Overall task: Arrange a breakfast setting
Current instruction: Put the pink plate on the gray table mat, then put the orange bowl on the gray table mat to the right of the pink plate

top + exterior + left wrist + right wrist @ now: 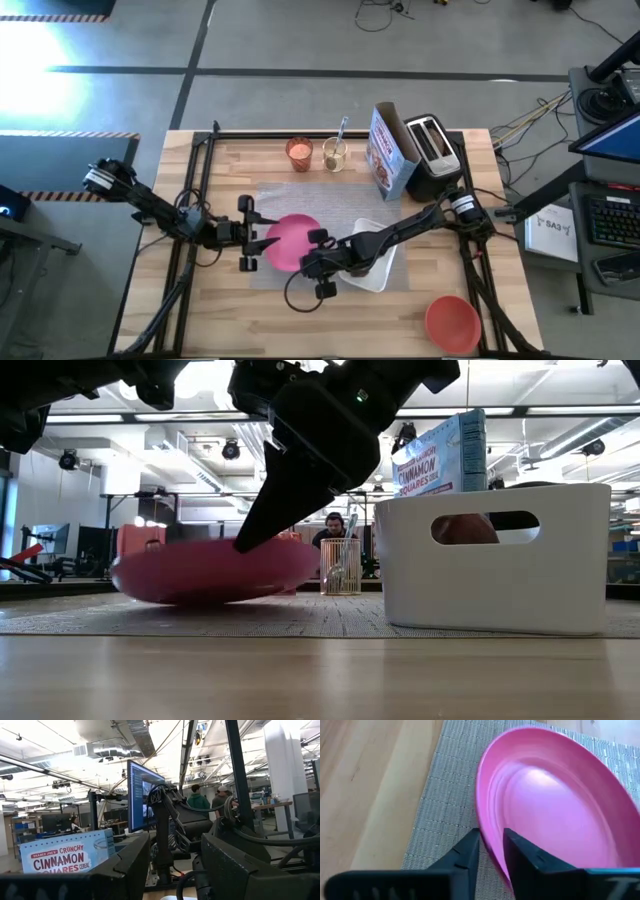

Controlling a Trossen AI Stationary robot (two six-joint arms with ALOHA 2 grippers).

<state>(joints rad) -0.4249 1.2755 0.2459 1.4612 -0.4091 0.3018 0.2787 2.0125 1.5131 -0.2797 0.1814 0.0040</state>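
The round pink plate [287,240] lies on the grey mat [300,198] in the middle of the table, its underside on the mat [215,592]. My right gripper [491,839] slants down at the plate's right near rim [487,845], slightly open, one finger outside the rim and one inside. My left gripper [250,234] hovers open just left of the plate, holding nothing. The orange-red bowl [452,322] sits at the near right corner. The small orange cup [299,152] stands at the back beside a mesh holder with the metal spoon [338,140]. My right gripper's fingers [465,854] straddle the plate's rim with a gap wider than the rim. I cannot tell whether either finger touches it. The plate rests on the mat.
A white bin [495,575] stands on the mat right of the plate, something reddish [465,528] showing through its handle hole. A cereal box [390,150] and a black toaster [432,150] stand at the back right. Bare wood lies along the near edge.
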